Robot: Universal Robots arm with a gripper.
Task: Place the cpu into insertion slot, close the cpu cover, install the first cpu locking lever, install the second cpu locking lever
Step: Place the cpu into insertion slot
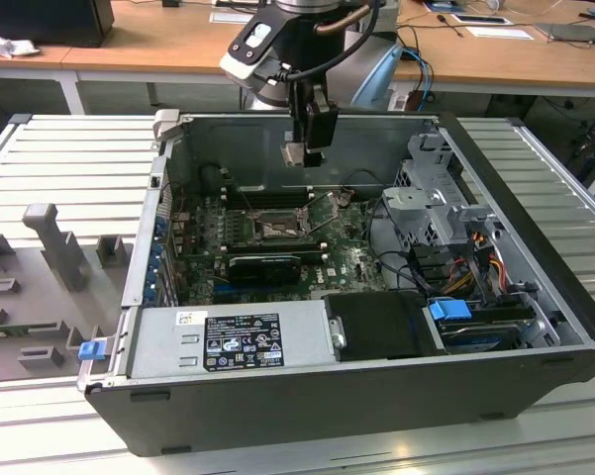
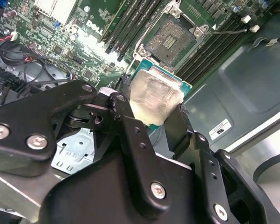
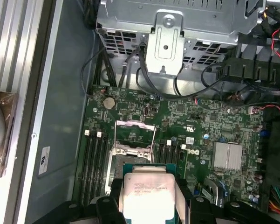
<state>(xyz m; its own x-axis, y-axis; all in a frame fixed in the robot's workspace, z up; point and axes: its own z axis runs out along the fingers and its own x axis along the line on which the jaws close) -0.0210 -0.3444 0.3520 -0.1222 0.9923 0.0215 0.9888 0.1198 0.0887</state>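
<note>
Pinching the cpu point(image 2: 156, 99) by two opposite edges, the gripper point(image 1: 305, 150) hangs above the insertion slot point(image 1: 277, 226) within the open computer case point(image 1: 307, 401). Fingers point(image 2: 126, 119) spread only to the chip's width. Chip's silver face shows in both wrist views, well apart from the slot. Slot uncovered, its contact field exposed.

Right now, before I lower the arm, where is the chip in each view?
Exterior view: the chip hangs in the gripper, upper middle of the picture, above the green board.
Second wrist view: the chip shows its silver face, clamped in the gripper, beside the socket.
First wrist view: the chip sits in the gripper, close to the socket.
Shared landmark: the empty socket.
</note>
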